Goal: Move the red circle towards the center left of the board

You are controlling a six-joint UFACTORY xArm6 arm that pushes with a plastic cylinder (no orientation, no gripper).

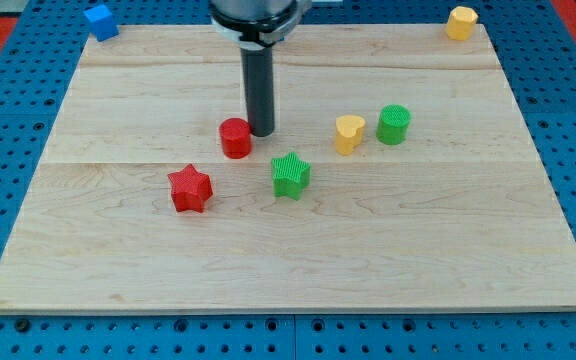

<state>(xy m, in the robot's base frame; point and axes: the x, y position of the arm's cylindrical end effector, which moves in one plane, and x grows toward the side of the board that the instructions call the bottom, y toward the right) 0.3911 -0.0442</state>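
- Camera view shows a pale wooden tabletop (288, 250) lying on a blue perforated base (8, 150).
- No fingers exist on this arm, so nothing is clenched or released; it ends in a dark rod.
- My tip (261, 134) rests on the wood just beside the red circle (235, 137), at its right edge, touching or nearly touching it.
- That red circle sits a little left of the middle of the wood.
- Below it, toward the view's bottom left, lies a red star (190, 189).
- Near the centre, a green star (290, 175) lies to the lower right of the rod.
- Further right, a yellow heart (348, 133) and a green cylinder (393, 124) stand just beside each other.
- At the top left corner sits a blue cube (100, 21), at the wood's edge.
- At the top right corner sits a yellow block (461, 22).
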